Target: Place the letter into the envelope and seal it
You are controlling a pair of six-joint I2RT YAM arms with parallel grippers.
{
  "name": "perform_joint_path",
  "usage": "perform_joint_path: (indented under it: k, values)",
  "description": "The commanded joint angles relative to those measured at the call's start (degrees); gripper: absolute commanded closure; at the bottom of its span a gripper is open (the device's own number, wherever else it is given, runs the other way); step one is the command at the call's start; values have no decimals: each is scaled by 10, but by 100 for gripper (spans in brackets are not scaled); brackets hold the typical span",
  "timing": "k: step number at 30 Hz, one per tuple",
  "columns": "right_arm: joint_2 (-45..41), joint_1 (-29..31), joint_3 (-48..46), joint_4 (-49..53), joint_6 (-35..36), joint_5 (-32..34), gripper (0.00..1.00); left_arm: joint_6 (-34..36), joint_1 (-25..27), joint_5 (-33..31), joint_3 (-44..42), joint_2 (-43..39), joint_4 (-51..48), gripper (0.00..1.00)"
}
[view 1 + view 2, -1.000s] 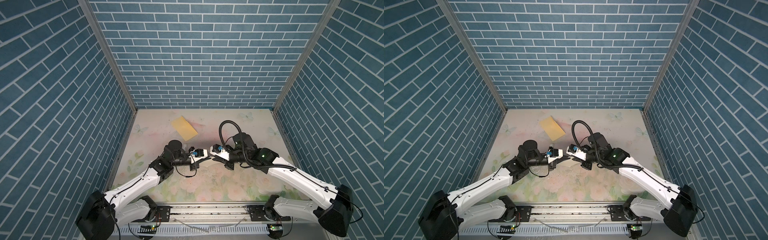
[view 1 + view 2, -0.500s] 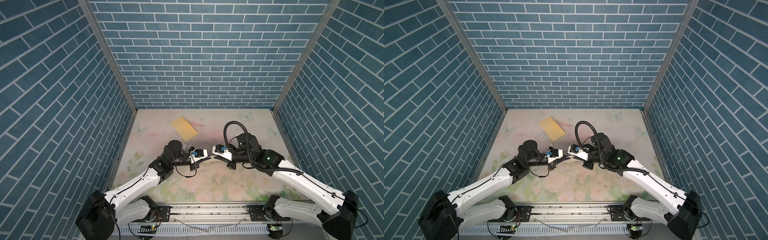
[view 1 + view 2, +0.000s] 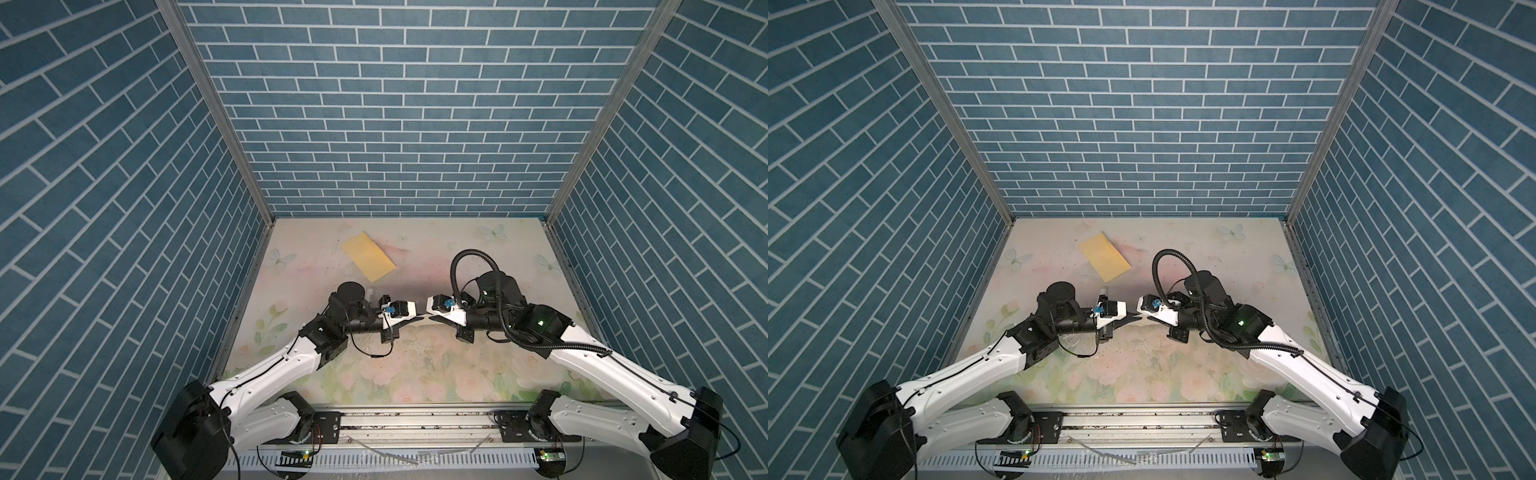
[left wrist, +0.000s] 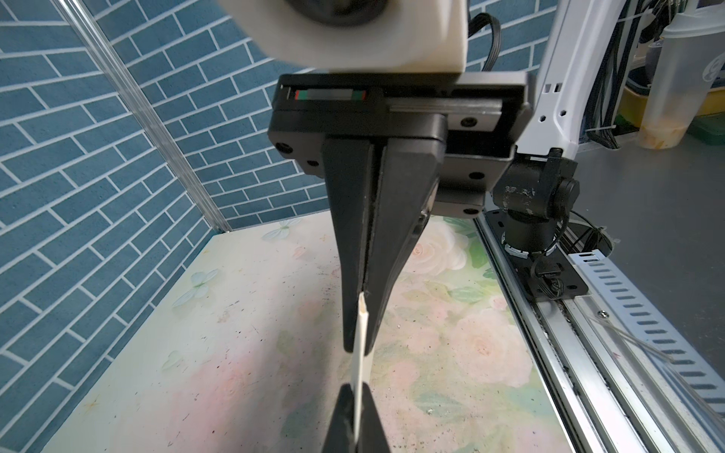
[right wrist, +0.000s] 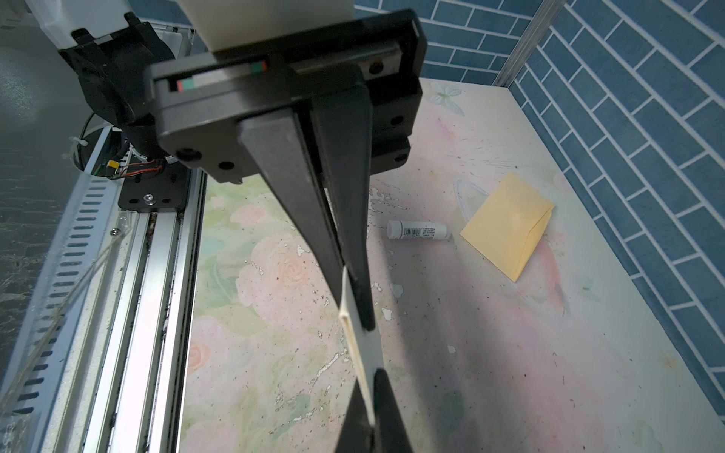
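Beige letter [image 5: 363, 353] | left hand [image 4: 359, 341] pinching 1 end | right hand [image 5: 359, 313] pinching other | yellow envelope [image 5: 510, 223] apart

No readable text; glue stick [image 5: 418, 230] label blurred.

Colours and patterns in the work cell
Blue running-bond brick pattern with pale grout lines on the walls [image 3: 399, 104]; pastel floral print in pink, green and cream, with pale butterflies toward the far edge and dark speckling, on the table [image 3: 428, 241]; envelope [image 3: 368, 261] plain yellow; letter [image 5: 359, 341] cream, seen edge-on; small tube [image 5: 418, 229] white with a black-printed label; arms [image 3: 274, 368] white shells, black joints; rail [image 3: 415, 419] silver with black mounting plates
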State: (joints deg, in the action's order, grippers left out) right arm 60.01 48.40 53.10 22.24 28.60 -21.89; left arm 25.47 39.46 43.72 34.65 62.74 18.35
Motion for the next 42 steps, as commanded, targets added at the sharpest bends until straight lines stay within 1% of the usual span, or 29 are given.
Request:
perform_joint_path:
  k: [1,9,13,15,18,21,29,32,35,38,42]
  values:
    - [-25,-2,-13,3,20,19,100,6,-4,-15,-18,-3,-14,96]
    - [-32,-3,-17,6,21,25,100,5,-4,-23,-25,-2,-8,96]
    - [-33,-3,-18,7,21,26,100,6,-6,-27,-27,-2,-8,89]
    - [-33,-3,-18,7,21,26,100,6,-5,-29,-28,-2,-9,88]
    - [-33,-3,-19,9,21,27,100,6,-7,-28,-30,-4,-9,90]
    - [-36,-3,-20,8,21,29,100,6,-9,-27,-33,-6,-9,100]
    - [-41,-5,-23,12,23,36,100,7,-12,-32,-42,-13,-9,100]
    - [-46,-7,-26,13,23,39,100,7,-13,-37,-46,-16,-9,88]
    - [-50,-9,-29,14,23,40,100,6,-14,-40,-50,-19,-8,85]
    - [-53,-10,-29,17,23,40,100,6,-16,-42,-54,-22,-7,86]
    - [-57,-12,-30,19,23,43,100,6,-18,-43,-58,-25,-7,93]
